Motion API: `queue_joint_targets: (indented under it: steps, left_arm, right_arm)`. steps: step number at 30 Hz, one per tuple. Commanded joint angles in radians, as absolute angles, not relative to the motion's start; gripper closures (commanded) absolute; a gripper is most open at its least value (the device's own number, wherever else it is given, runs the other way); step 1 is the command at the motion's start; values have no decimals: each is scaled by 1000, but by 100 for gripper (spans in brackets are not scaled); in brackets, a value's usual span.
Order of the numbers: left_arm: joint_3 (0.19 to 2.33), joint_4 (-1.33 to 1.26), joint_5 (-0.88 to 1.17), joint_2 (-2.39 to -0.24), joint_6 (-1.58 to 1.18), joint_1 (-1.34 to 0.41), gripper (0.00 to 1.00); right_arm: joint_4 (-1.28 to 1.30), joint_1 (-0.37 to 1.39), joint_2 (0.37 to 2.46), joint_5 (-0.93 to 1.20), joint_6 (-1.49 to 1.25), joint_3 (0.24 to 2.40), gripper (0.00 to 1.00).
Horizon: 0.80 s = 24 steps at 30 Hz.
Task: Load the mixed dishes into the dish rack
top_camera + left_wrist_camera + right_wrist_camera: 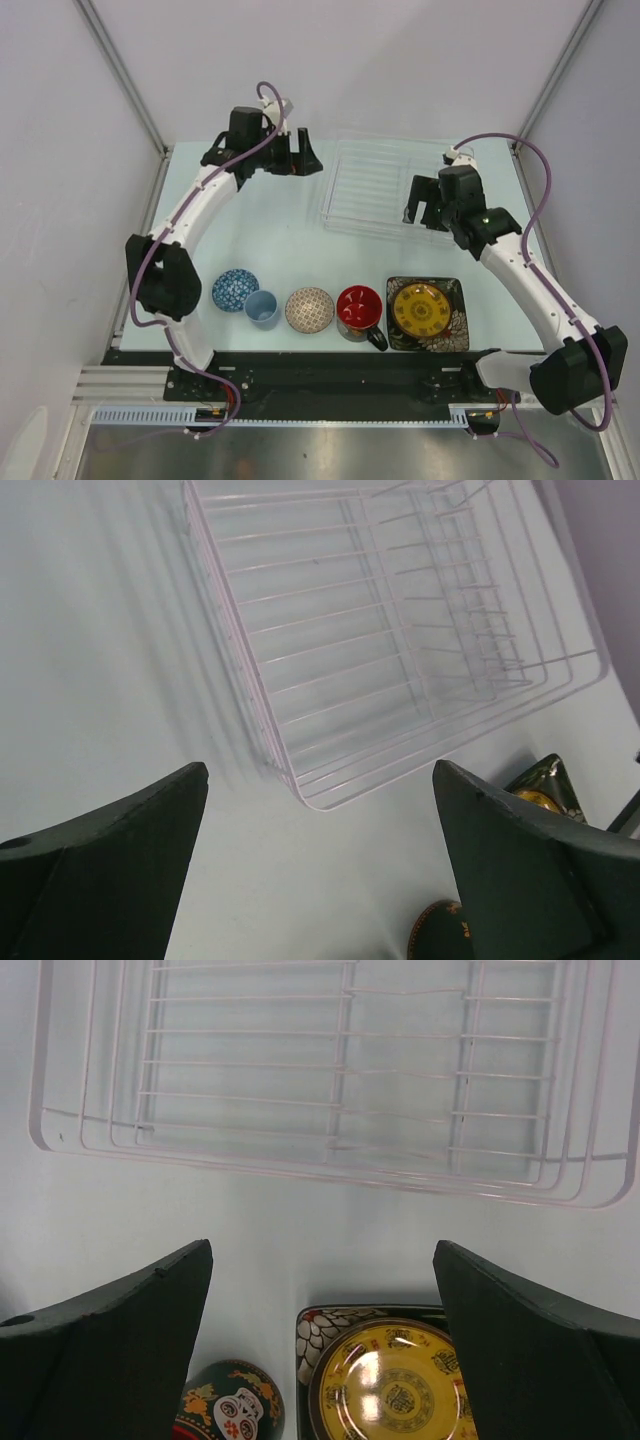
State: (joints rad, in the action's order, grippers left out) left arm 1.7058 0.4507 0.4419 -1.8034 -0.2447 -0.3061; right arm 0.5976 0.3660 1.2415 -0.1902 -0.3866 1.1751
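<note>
Rack: the pale, coated wire dish rack (372, 185) lies at the far middle of the white table (280, 240), with nothing in it.
Dishes: all six sit in a row along the near edge, well apart from the rack. From the left they are the blue patterned bowl (235, 290), small light-blue cup (262, 308), beige patterned bowl (309, 309) and red-inside dark mug (359, 309). Last is the yellow round plate (421, 310), resting on the black floral square plate (453, 336).
Right gripper (425, 212): hovers at the rack's near right corner, jaws spread wide and holding nothing. Its wrist view looks down on the yellow plate and the mug.
Left gripper (288, 155): hovers just beside the rack's left side, jaws wide and empty.
Step in hand: I judge it to be the first pick, since nothing is loaded yet.
Doing it well: the right arm looks best placed for the yellow plate. It should pinch the rim only, lift the plate clear of the square plate, then stand it between dividers.
Risk: the square plate may drag along, or the mug handle may get nudged.
</note>
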Motion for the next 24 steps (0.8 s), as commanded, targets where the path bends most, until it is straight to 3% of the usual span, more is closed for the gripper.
queue_joint_targets:
  steps: [1,6,18,24]
  left_arm:
    - [1677,440,353,-1807,-198,-337,0]
    - [1715,416,272,-1882,-160,-387,0]
    - [2028,377,158,-2181,-160,-410,0]
    - [2034,379,121,-2238,-146,-443,0]
  right_arm:
    - [545,373,1171,-157,-365,1180,0]
    - [528,373,1140,-155,-367,1150,0]
    - [558,379,1069,-178,-385,1127,0]
    - [569,379,1040,-195,-400,1097,0]
